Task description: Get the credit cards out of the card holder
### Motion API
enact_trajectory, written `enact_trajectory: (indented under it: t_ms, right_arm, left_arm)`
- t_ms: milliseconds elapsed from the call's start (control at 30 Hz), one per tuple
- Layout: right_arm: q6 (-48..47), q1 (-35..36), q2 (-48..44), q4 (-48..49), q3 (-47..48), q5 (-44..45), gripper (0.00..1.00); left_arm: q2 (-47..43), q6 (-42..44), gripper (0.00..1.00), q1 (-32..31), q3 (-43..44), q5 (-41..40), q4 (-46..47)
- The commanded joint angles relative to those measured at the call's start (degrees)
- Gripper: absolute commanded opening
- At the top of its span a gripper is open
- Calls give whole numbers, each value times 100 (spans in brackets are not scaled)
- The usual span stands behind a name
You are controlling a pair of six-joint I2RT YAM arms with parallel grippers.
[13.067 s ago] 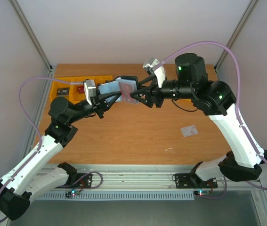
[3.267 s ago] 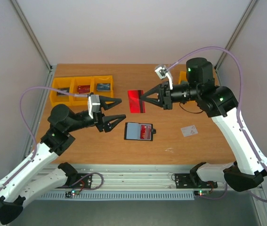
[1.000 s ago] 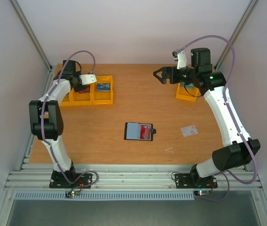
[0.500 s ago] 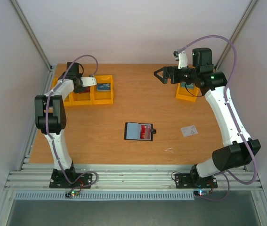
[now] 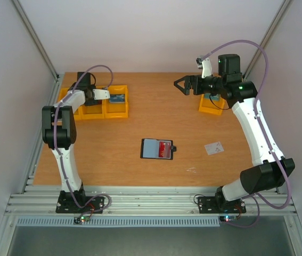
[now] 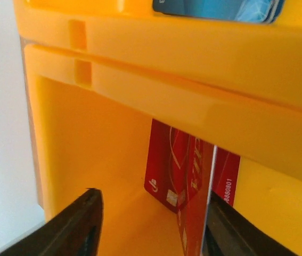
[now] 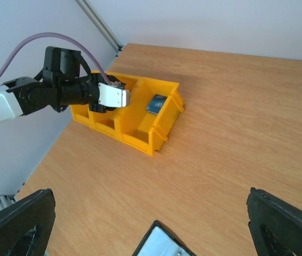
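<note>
The card holder [image 5: 152, 149] lies open and flat near the middle of the tabletop [image 5: 113, 170]. Its grey-blue inside faces up and its small black tab points right. A red patch shows on its right half; whether that is a card cannot be told.

The whitish card [image 5: 214, 148] lies flat on the tabletop to the right of the holder, well apart from it.

The red card [image 6: 168, 170] stands on edge in the middle compartment of the yellow bins [image 5: 116, 112] at the rear left, leaning against the compartment wall.

Left pincer [image 6: 151, 216]: reaches into that middle compartment. Its jaws are spread and grip nothing. The red card sits just ahead of the fingers [image 6: 81, 224], unclamped. A blue card [image 7: 156, 103] lies in the neighbouring compartment, the one nearest the centre of the tabletop.

Right pincer [image 5: 180, 85]: held above the rear of the tabletop, pointing left. Its jaws are wide apart and empty. A single yellow bin [image 5: 208, 108] sits at the rear right, partly hidden under the right arm.
</note>
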Motion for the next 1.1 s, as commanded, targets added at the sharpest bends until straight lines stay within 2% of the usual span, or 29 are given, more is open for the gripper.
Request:
enact_trajectory:
  t_ms: [0, 200, 233, 267, 300, 500, 600, 700, 767, 800, 867, 933, 1067]
  right_arm:
    - [-122, -35, -204, 63, 6, -185, 98]
    - [-59, -37, -292, -93, -40, -65, 98]
    - [-65, -36, -338, -122, -77, -121, 99]
    - [-79, -37, -389, -158, -106, -186, 99]
    - [-116, -37, -444, -206, -149, -282, 98]
    - [-350, -35, -922, -404, -451, -415, 99]
    - [-391, -37, -1083, -326, -610, -473, 99]
    - [-435, -37, -1077, -314, -576, -588, 98]
    - [-476, -37, -1049, -339, -499, -661, 99]
    - [-504, -37, -1048, -363, -442, -688, 99]
    - [-545, -37, -1068, -371, -407, -722, 99]
    - [-554, -37, -1086, -364, -413, -718, 98]
    - [-502, -37, -1099, -363, -443, -785, 98]
  left_arm:
    - [-99, 145, 55, 6, 101, 93, 382]
    - [-424, 64, 80, 30, 37, 389, 430]
    - [-435, 56, 85, 38, -12, 406, 447]
    - [-439, 60, 95, 47, -80, 415, 480]
    - [-423, 88, 99, 51, -154, 422, 530]
    - [-222, 74, 99, 56, -201, 218, 1412]
    - [-236, -169, 99, 82, -12, 341, 1334]
    - [-357, 39, 99, 92, -22, 716, 721]
    - [-348, 200, 99, 54, 23, 421, 832]
    - [-348, -127, 99, 45, 218, 256, 880]
    - [-404, -904, 99, 74, 840, 192, 208]
    - [-455, -1876, 97, 135, 1522, 491, -1027]
    - [-365, -2963, 72, 150, 2335, 1094, -3584]
